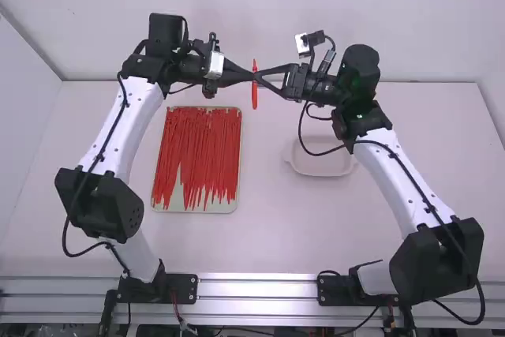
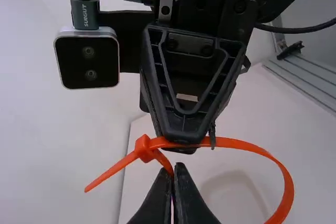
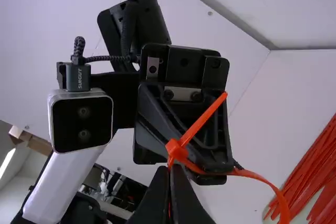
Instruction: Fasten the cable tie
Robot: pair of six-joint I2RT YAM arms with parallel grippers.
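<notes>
Foreground: Both arm bases stand at the near edge of the white table [image 1: 260, 226], one on each side of the middle, so the two arms can reach inward to one spot.
Stock: A tan tray [image 1: 193, 210] on the left arm's side carries red spare ties [image 1: 197, 155], laid lengthwise within that arm's reach.
Dish: A white dish [image 1: 319, 162] lies on the right arm's side, probably waiting for finished work.
Meeting point: Beyond tray and dish, the arms meet tip to tip in the air over the far middle of the table. They hold the cable tie [image 2: 247, 148] clear of the surface, which leaves the strap free to slide.
Left claw [image 2: 173, 177]: Clenched on the strap just beside the head [image 2: 144, 148].
Right claw [image 3: 169, 179]: Also clenched on the tie, hard by the head, opposing the other grip.
Progress: The tail [image 2: 105, 177] pokes out past the head and a wide loop [image 2: 283, 187] hangs beyond, so the tie looks threaded but not yet cinched.
Writing: Pale lettering runs along the plug [image 2: 84, 14] above the right arm's wrist camera [image 2: 86, 59].
</notes>
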